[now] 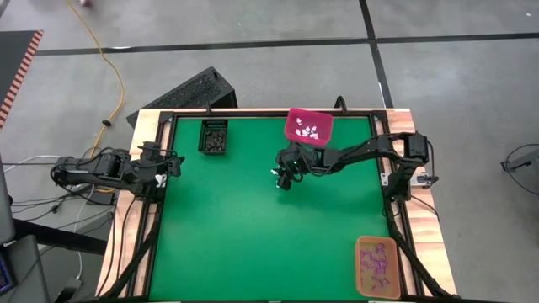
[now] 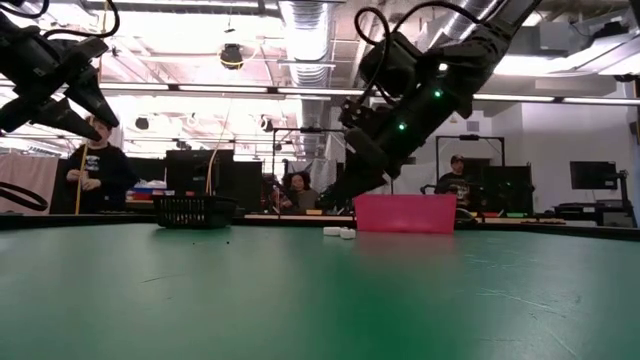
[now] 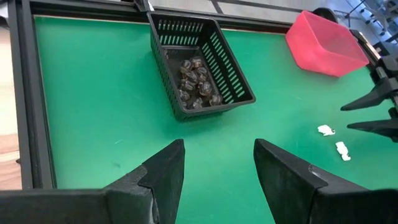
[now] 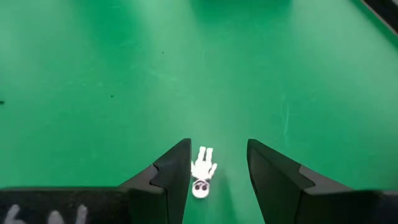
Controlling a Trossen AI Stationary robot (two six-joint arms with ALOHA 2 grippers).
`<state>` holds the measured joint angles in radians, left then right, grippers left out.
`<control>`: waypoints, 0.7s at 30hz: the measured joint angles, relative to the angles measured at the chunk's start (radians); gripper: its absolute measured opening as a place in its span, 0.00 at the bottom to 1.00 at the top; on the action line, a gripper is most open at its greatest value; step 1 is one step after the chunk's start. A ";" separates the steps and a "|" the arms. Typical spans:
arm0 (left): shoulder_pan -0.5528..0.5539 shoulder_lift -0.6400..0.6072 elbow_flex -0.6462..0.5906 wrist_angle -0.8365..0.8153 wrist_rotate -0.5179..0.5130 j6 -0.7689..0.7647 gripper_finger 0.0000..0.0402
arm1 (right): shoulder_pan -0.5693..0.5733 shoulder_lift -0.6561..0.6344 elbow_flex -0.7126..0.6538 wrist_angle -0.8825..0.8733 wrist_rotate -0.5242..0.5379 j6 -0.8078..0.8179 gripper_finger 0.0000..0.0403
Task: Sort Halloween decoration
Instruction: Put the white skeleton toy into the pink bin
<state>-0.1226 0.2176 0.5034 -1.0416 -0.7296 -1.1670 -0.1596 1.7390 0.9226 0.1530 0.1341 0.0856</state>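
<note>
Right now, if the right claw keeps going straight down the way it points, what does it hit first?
Probably the white skeleton trinket lying flat on the green table, in line between the open right claw fingers. Nothing else shows in that gap, though the height above it is unclear.

Green table [image 1: 253, 244] with a wood-coloured border; black bin [image 1: 214, 136] of dark trinkets, pink bin [image 1: 308, 126] of white ones, orange bin [image 1: 377, 266] of purple ones.

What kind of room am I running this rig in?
Probably a shared robotics lab or workshop: exposed ceiling ducts, people at monitors behind the green table, and a cable across the concrete floor.
</note>
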 joint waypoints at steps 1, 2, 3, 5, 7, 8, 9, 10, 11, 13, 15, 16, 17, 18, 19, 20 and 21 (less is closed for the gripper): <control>0.000 0.000 0.000 0.000 0.000 -0.001 0.46 | 0.000 0.000 -0.010 0.017 0.000 0.009 0.46; 0.000 0.000 0.000 0.000 0.000 -0.001 0.46 | 0.000 0.000 -0.018 0.028 0.000 0.017 0.46; 0.000 0.000 0.000 0.000 0.000 -0.002 0.46 | 0.000 0.000 -0.024 0.031 0.000 0.019 0.46; 0.000 0.000 0.000 0.000 0.001 -0.002 0.46 | 0.000 0.000 -0.031 0.041 0.000 0.019 0.46; 0.000 0.000 0.000 0.000 0.001 -0.002 0.46 | 0.000 0.017 -0.030 0.074 0.002 0.016 0.46; 0.000 0.000 0.000 0.000 0.002 -0.003 0.46 | 0.000 0.031 -0.029 0.097 0.002 0.015 0.46; 0.000 0.000 0.000 0.000 0.002 -0.005 0.46 | 0.001 0.044 -0.029 0.106 0.002 0.016 0.46; 0.000 0.000 0.000 0.000 0.004 -0.008 0.46 | 0.002 0.065 -0.028 0.107 0.002 0.019 0.46; 0.000 0.000 0.000 0.000 0.006 -0.013 0.46 | 0.002 0.088 -0.021 0.116 0.002 0.027 0.46; 0.000 0.000 0.000 0.000 0.010 -0.022 0.46 | 0.003 0.119 -0.005 0.119 0.002 0.048 0.46; 0.000 0.000 0.000 0.000 0.011 -0.024 0.46 | 0.003 0.138 0.007 0.122 0.001 0.075 0.46; 0.000 0.000 0.000 -0.001 0.011 -0.023 0.46 | 0.002 0.148 0.010 0.126 0.001 0.085 0.46; 0.000 0.000 0.000 -0.001 0.011 -0.023 0.46 | 0.001 0.154 0.010 0.120 0.001 0.090 0.46; 0.000 0.000 0.000 -0.001 0.012 -0.022 0.46 | 0.001 0.160 0.009 0.122 0.001 0.092 0.45; 0.000 0.000 0.000 -0.002 0.015 -0.023 0.46 | 0.001 0.161 0.009 0.119 0.002 0.094 0.45; 0.000 0.000 0.000 -0.001 0.015 -0.024 0.46 | 0.001 0.162 0.010 0.114 0.002 0.098 0.44; 0.000 0.000 0.000 -0.001 0.015 -0.024 0.46 | 0.003 0.162 0.010 0.107 0.002 0.103 0.43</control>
<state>-0.1226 0.2180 0.5030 -1.0424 -0.7143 -1.1912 -0.1566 1.9011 0.9331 0.2598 0.1360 0.1888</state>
